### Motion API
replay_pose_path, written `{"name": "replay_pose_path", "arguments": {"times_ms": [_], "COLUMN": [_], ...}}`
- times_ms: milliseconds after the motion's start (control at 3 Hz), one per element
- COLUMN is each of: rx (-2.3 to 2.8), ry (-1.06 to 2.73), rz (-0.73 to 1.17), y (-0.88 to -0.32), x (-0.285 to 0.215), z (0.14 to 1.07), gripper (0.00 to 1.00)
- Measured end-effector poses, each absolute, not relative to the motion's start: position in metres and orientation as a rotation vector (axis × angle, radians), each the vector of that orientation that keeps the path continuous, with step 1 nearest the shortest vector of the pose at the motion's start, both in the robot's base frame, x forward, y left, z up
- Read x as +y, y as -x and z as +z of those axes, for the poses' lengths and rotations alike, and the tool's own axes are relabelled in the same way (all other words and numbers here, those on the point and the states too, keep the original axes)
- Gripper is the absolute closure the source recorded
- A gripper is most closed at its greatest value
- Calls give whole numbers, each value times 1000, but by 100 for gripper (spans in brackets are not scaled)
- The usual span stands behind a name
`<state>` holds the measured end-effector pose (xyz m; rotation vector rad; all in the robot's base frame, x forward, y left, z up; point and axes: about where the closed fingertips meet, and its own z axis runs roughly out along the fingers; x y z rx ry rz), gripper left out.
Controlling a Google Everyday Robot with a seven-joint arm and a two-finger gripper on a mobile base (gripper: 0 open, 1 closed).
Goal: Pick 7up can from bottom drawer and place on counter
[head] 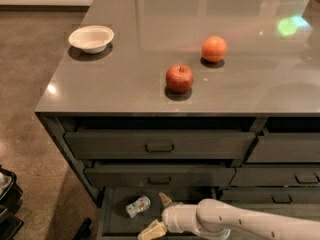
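The 7up can (138,206) lies on its side in the open bottom drawer (117,219), towards its left part. My gripper (157,215) is inside the same drawer, just to the right of the can and apart from it. Its two tan fingers are spread open, one fingertip (164,199) at the back and one at the front edge of the picture. Nothing is held. The white arm (240,224) comes in from the lower right. The glossy grey counter (150,91) stretches above the drawers.
On the counter stand a white bowl (91,38) at the left, a red apple (179,78) and an orange (214,49). Two closed handled drawers (159,145) sit above the open one. A narrower drawer stack (285,176) is at the right. Dark objects (7,204) stand on the floor at the left.
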<state>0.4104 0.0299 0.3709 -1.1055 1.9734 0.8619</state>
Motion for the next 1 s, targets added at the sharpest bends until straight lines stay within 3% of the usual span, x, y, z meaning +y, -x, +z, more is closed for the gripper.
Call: {"name": "replay_pose_path", "arguments": {"times_ms": [667, 1000], "rx": [1948, 1948], "ry": [1013, 1013], "rz": [949, 949], "y": [-432, -432], "x": [61, 61], "z": [277, 277], "gripper": [0, 0]}}
